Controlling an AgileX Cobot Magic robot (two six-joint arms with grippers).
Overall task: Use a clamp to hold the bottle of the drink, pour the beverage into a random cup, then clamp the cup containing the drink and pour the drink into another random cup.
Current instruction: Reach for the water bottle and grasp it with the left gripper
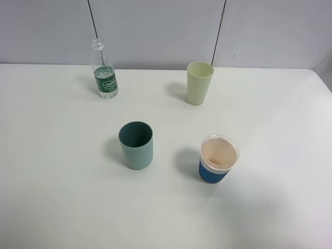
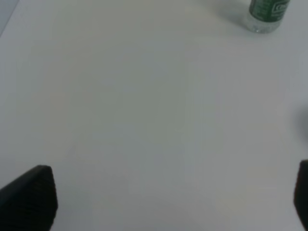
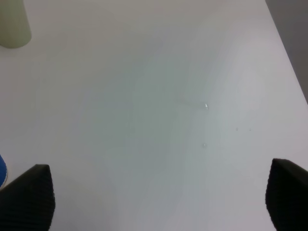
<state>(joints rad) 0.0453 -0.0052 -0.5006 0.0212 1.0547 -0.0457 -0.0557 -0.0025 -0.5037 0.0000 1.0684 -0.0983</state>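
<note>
A clear bottle with a green label (image 1: pixel 105 69) stands uncapped at the back left of the white table; its base shows in the left wrist view (image 2: pixel 266 13). A pale yellow-green cup (image 1: pixel 199 82) stands at the back middle and shows in the right wrist view (image 3: pixel 13 23). A teal cup (image 1: pixel 136 144) stands in the middle. A white cup with a blue sleeve (image 1: pixel 218 158) stands to its right. No arm shows in the exterior view. My left gripper (image 2: pixel 168 197) and right gripper (image 3: pixel 161 199) are open and empty over bare table.
The white table (image 1: pixel 52 181) ends at a grey wall behind. Its right edge (image 3: pixel 288 53) shows in the right wrist view. A few small droplets (image 3: pixel 206 107) lie on the table near the right gripper.
</note>
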